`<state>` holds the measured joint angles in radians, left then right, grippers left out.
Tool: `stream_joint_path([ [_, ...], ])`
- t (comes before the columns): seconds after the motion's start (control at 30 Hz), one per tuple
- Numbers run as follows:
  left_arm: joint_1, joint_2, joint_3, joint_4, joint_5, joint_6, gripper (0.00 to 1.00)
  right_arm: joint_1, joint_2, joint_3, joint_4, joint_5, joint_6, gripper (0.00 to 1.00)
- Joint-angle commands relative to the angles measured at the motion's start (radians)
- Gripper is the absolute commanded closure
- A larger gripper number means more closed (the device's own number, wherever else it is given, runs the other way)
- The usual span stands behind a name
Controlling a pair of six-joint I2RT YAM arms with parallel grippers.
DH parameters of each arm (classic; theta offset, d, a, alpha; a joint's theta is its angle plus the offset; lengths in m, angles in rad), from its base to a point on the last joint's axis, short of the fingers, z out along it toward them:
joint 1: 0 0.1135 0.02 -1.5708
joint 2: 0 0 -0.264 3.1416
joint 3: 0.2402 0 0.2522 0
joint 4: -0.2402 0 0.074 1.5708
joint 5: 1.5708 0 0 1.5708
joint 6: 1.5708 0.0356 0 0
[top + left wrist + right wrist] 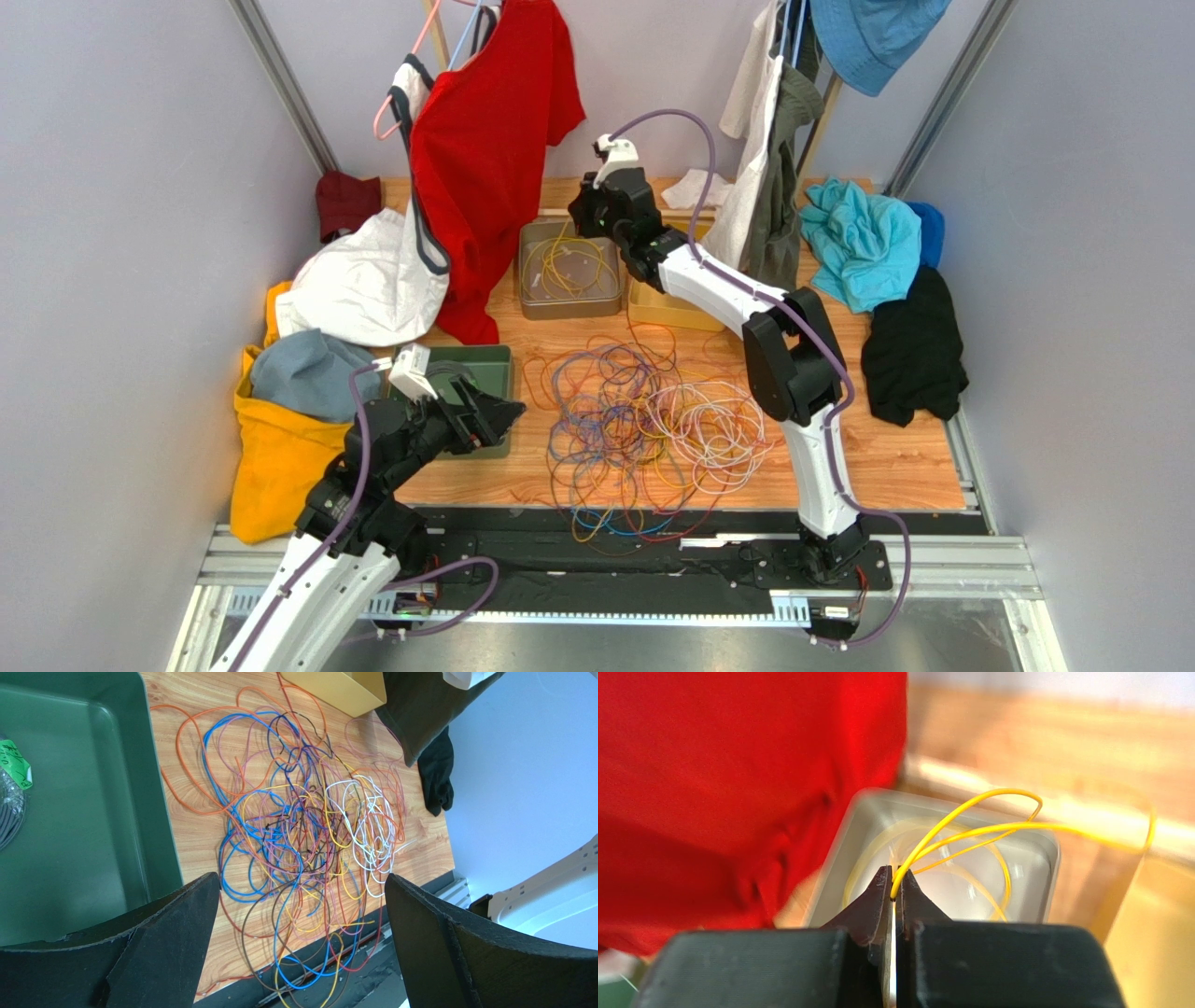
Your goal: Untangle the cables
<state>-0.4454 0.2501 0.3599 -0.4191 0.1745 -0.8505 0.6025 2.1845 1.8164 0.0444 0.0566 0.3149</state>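
Observation:
A tangle of thin cables [645, 420] in blue, orange, yellow, purple and white lies on the wooden table; some loops hang over the front edge. In the left wrist view the same cables [302, 833] spread out beyond my left gripper [302, 882], which is open and empty above the near edge. My right gripper [582, 213] is at the back, over a grey bin [568, 269]. In the right wrist view this gripper [894, 882] is shut on a yellow cable [976, 815] that loops over the grey bin [1046, 857], where more yellow cable lies.
A green bin [484, 375] sits left of the tangle, next to my left gripper. A yellow box [671, 308] stands beside the grey bin. A red shirt [491, 133] hangs at the back. Clothes lie piled at the left [358, 287] and right [912, 343].

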Motion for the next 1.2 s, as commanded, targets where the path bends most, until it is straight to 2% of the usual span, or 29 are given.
stream_joint_path([
  [0.0, -0.004, -0.005, 0.002, 0.014, -0.001, 0.005, 0.04, 0.023, 0.014, 0.026, -0.184, 0.02, -0.059, 1.0],
  [0.13, -0.003, -0.005, 0.002, 0.014, -0.003, 0.002, 0.04, 0.036, 0.031, 0.064, -0.251, -0.01, -0.057, 1.0],
  [0.37, -0.004, -0.011, -0.009, 0.013, -0.001, 0.002, 0.04, 0.094, 0.029, 0.029, -0.221, -0.034, -0.019, 1.0],
  [0.77, -0.004, -0.006, -0.01, 0.023, 0.003, 0.005, 0.04, 0.105, 0.118, 0.207, -0.293, -0.113, 0.16, 1.0],
  [0.9, -0.003, -0.005, -0.012, 0.02, 0.003, 0.01, 0.04, 0.102, 0.121, 0.208, -0.314, -0.089, 0.145, 1.0],
  [1.0, -0.003, -0.003, -0.012, 0.019, 0.002, 0.014, 0.04, 0.092, 0.127, 0.219, -0.322, -0.025, 0.103, 0.9],
  [1.03, -0.004, -0.003, -0.012, 0.019, 0.002, 0.014, 0.04, 0.085, 0.144, 0.233, -0.33, -0.003, 0.092, 0.77],
  [1.1, -0.004, -0.002, -0.01, 0.019, 0.0, 0.016, 0.04, 0.079, 0.17, 0.32, -0.386, 0.008, 0.072, 0.65],
  [1.13, -0.003, 0.0, -0.007, 0.019, -0.001, 0.016, 0.04, 0.074, 0.204, 0.355, -0.417, 0.032, 0.05, 0.55],
  [1.17, -0.003, 0.002, -0.006, 0.019, -0.003, 0.018, 0.04, 0.072, 0.218, 0.394, -0.443, 0.051, 0.038, 0.53],
])
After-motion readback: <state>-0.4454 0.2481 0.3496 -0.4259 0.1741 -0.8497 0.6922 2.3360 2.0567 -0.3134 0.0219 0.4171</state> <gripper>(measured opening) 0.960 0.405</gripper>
